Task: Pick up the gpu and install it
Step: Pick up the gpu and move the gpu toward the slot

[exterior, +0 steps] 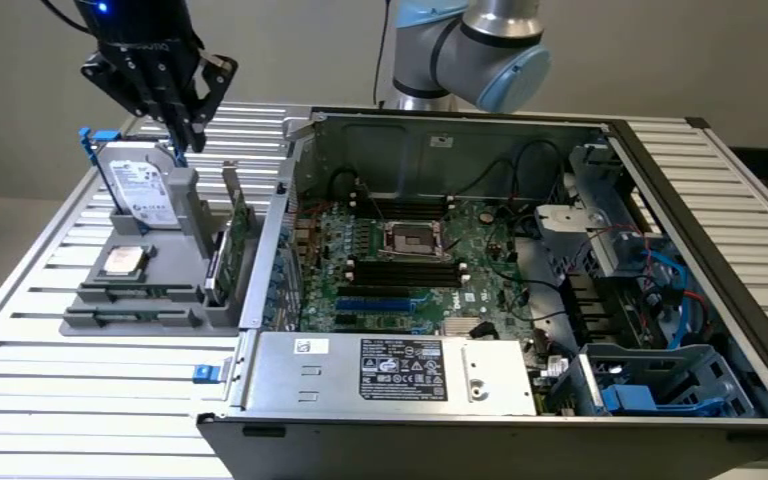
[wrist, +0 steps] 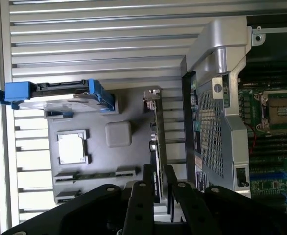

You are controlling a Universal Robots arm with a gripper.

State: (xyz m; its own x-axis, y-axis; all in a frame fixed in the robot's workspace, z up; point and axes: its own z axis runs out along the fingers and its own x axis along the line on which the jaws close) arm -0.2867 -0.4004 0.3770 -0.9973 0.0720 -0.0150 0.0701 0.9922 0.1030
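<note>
GPU stands on edge in the gray holder beside the computer case, gripper nearly closed and empty above; an off-line descent could clip the neighbouring hard drive.

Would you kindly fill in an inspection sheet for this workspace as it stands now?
Surface: slatted metal table, grey holder tray on it.
Job's things: gpu upright in the tray, beside the open computer case, not held.
Clutter: hard drive with blue handle and processor chip in the tray.
Grippers: gripper nearly closed, above the tray, holding nothing.
Cables: blue cables inside the case.
Surroundings: plain wall behind.
</note>
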